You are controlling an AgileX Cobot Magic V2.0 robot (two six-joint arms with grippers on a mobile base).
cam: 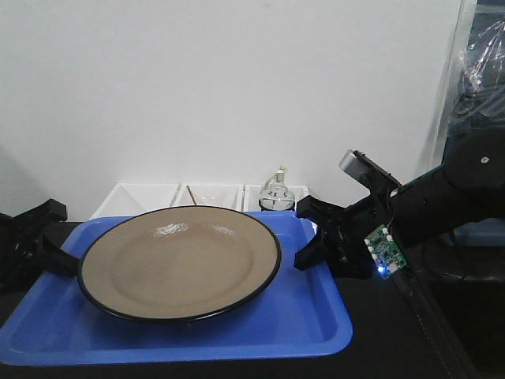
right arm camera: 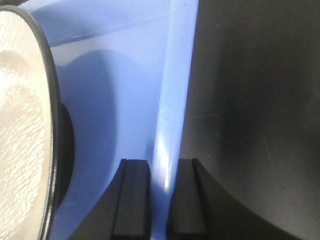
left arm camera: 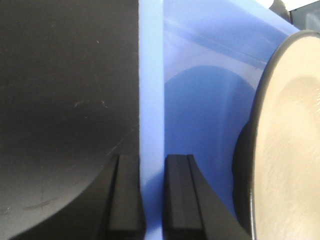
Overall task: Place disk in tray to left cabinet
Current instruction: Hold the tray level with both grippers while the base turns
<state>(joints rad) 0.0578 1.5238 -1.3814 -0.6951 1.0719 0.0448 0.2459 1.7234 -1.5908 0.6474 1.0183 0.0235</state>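
The tan disk [cam: 180, 260] with its thin black rim lies on the blue tray [cam: 316, 316] and fills most of it. My left gripper [cam: 59, 237] straddles the tray's left lip. In the left wrist view the lip [left arm camera: 151, 100] runs between the two black fingers, and the left gripper [left arm camera: 152, 165] is shut on it, with the disk [left arm camera: 290, 150] just to the right. My right gripper [cam: 304, 234] holds the right lip the same way. The right gripper [right arm camera: 160, 167] pinches that lip [right arm camera: 172, 100], and the disk [right arm camera: 20, 125] lies to its left. The cabinet is out of view.
Small white open-fronted bins [cam: 150, 196] stand behind the tray against the white wall, with a glass flask [cam: 276, 193] beside them. The tray is held up above a black tabletop [left arm camera: 65, 100]. Dark wrapped equipment [cam: 481, 71] stands at the far right.
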